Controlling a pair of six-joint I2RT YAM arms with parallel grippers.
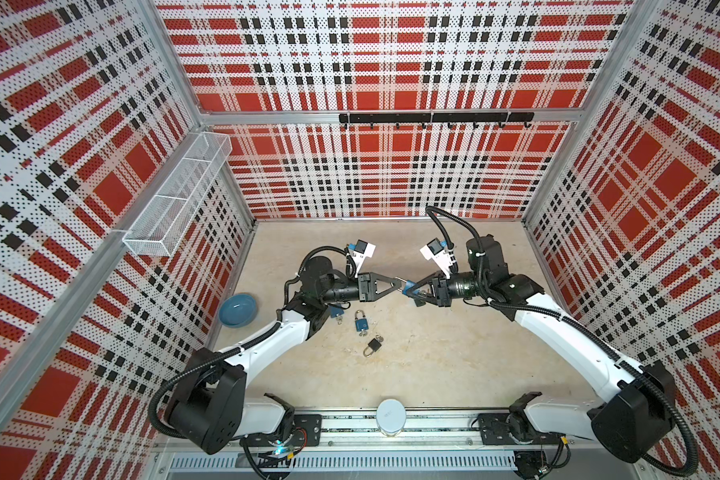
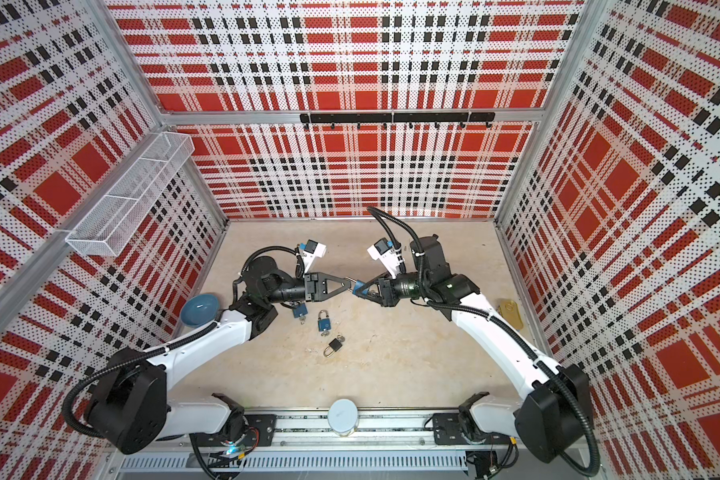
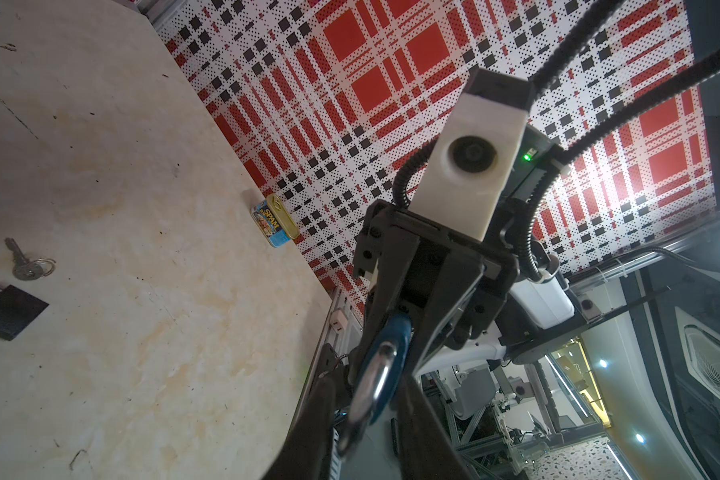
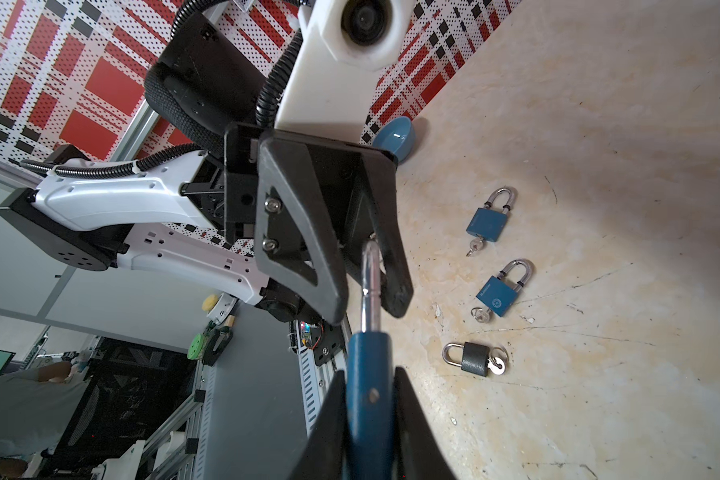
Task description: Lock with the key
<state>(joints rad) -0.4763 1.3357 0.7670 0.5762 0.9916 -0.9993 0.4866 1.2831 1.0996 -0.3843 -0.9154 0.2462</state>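
Right gripper (image 1: 409,290) pinches the blue padlock (image 4: 368,415) by its body, held in the air above the table (image 1: 454,365). Left gripper (image 4: 368,307) meets it head-on: jaws straddle the steel shackle (image 4: 370,270), narrowly apart. Whether they actually bite it, cannot tell. Black padlock (image 1: 374,346) lies on the table below.

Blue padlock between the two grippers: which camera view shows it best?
The right wrist view: the blue padlock is close and sharp, body clamped in the right gripper, shackle between the fingers of the left gripper. The left wrist view shows it dim, edge-on. Both top views show it tiny.
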